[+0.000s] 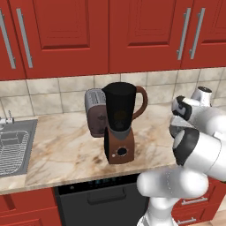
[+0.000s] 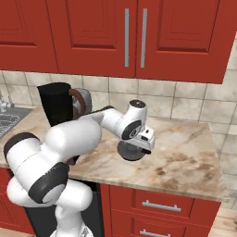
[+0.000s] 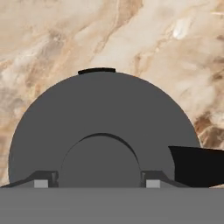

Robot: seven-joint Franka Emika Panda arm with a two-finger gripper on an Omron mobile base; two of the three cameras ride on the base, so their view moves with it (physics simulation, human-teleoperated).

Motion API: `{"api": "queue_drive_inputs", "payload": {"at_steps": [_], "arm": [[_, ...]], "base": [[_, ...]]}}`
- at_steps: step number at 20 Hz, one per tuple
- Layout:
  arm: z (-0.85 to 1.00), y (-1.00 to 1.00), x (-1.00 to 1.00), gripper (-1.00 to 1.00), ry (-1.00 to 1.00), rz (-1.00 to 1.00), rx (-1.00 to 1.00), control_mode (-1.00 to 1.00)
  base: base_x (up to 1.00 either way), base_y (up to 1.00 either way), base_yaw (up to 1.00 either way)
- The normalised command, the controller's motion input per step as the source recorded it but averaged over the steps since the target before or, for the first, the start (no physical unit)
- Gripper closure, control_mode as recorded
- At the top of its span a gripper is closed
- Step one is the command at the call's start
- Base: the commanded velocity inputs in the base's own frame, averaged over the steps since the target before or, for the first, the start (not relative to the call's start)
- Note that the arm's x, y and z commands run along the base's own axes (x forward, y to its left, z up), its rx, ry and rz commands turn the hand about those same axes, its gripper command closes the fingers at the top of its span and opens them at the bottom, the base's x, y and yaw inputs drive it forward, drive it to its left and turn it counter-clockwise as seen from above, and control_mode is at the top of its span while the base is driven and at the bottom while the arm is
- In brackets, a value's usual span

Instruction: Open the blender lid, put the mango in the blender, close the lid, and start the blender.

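The blender (image 1: 119, 132) stands mid-counter, its dark jar open at the top with no cap on it; in the right base view its jar (image 2: 55, 109) shows behind my arm. The blender lid (image 2: 132, 152), a grey-black round cap, lies flat low on the counter to the blender's right. My gripper (image 2: 140, 144) reaches down onto it. In the hand view the blender lid (image 3: 100, 118) is seen from above, and my gripper (image 3: 97, 183) is shut on its raised centre knob, one fingertip on each side. The mango shows faintly inside the blender's jar.
A squat toaster (image 1: 94, 112) sits just behind and left of the blender. The sink (image 1: 13, 145) lies at the far left. Red wall cabinets (image 1: 66, 31) hang overhead. Bare marble counter (image 2: 185, 148) stretches right of the lid, up to the counter's end at the far right.
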Motion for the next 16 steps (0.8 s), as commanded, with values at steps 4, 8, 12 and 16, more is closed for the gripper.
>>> {"api": "queue_drive_inputs", "payload": {"at_steps": [4, 8, 12, 16], "arm": [[1.00, 0.04, -0.32, 1.00, -0.17, 0.00, -0.05, -1.00], [1.00, 0.38, -0.44, 1.00, -0.11, 0.00, -0.08, -1.00], [1.00, 0.46, -0.43, 1.00, -0.13, 0.00, -0.10, -1.00], [1.00, 0.38, -0.40, 1.00, -0.15, 0.00, -0.11, -1.00]], "base": [[0.00, 0.00, 0.00], [0.00, 0.00, 0.00], [0.00, 0.00, 0.00], [0.00, 0.00, 0.00]]}}
